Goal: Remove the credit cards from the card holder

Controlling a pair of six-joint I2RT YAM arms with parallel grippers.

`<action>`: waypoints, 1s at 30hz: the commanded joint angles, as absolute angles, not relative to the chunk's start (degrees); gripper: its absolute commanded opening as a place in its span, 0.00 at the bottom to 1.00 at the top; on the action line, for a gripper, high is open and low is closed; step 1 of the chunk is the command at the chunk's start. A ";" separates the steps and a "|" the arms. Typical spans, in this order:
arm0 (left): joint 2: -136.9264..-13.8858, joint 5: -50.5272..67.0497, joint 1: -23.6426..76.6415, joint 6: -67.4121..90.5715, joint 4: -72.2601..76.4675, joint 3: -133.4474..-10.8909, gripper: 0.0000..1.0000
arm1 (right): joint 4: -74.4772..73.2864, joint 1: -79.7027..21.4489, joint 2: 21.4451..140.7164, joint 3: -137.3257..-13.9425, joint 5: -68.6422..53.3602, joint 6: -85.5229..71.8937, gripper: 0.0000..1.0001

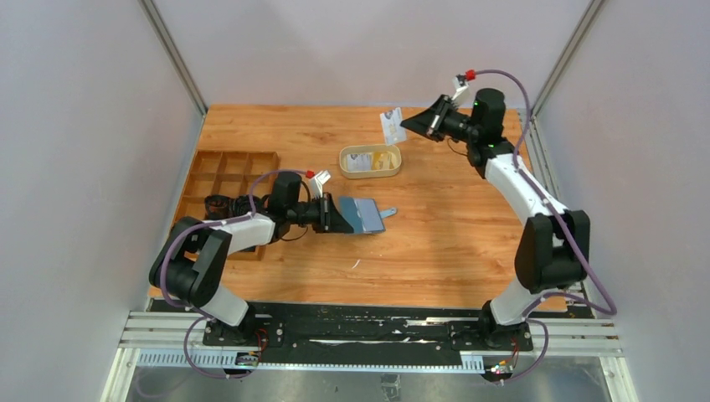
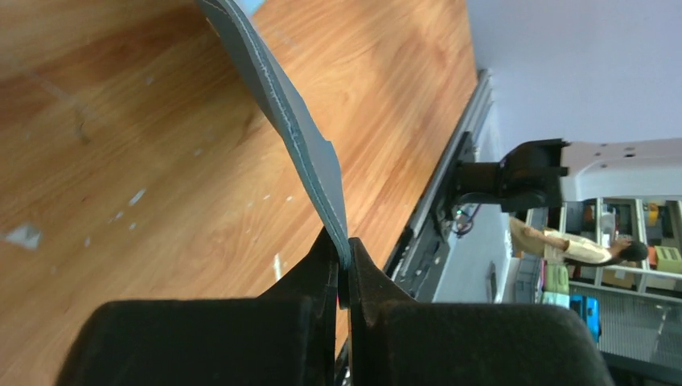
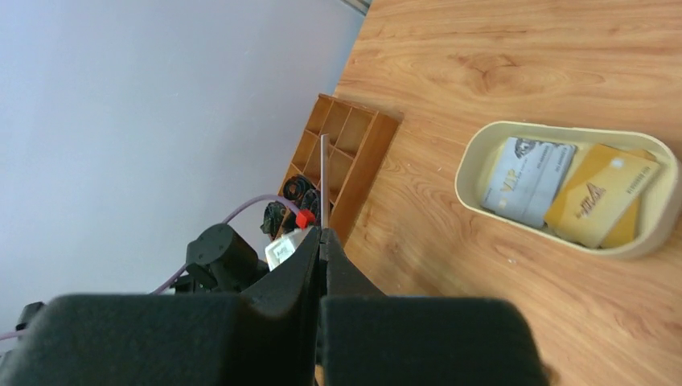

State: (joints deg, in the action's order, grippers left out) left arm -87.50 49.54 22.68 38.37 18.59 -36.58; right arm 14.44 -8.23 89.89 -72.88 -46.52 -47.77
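At the left edge of the table (image 1: 452, 243), the wooden compartment box (image 1: 226, 180) lies beside the left arm. The left gripper (image 1: 335, 214) is clamped on the left edge of the opened card holder (image 1: 365, 215), whose long axis runs left to right with the snap tab pointing right over bare wood. Farther back, the oval tray (image 1: 369, 173) holds two credit cards (image 3: 527, 181), and beyond its right end the right gripper (image 1: 409, 126) pinches a third card (image 1: 392, 126) near the back wall.

credit cards: three plainly seen, a grey card (image 3: 527, 178) and a yellow card (image 3: 599, 197) in the oval beige tray (image 3: 563, 127), a pale card (image 1: 391, 126) outside it; a darker yellow edge beneath may be a fourth
card holder (image 1: 360, 214): one
oval beige tray: one
wooden compartment box (image 1: 226, 176): one
grippers: two, left gripper (image 1: 341, 215), right gripper (image 1: 407, 124)
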 commanded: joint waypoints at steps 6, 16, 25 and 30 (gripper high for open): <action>-87.27 37.62 23.71 30.42 8.43 -32.86 0.00 | 14.43 -16.77 104.38 -81.40 -40.08 -47.88 0.00; -86.10 30.08 24.52 25.52 -2.31 -36.06 0.00 | 15.56 -19.24 117.48 -87.30 -33.57 -51.37 0.00; -86.30 28.84 24.52 24.85 -4.01 -36.65 0.00 | 17.89 -21.15 124.38 -88.40 -28.03 -55.17 0.00; -86.64 27.12 24.61 23.72 -5.27 -36.69 0.01 | 17.92 -22.30 126.53 -89.24 -26.99 -55.87 0.00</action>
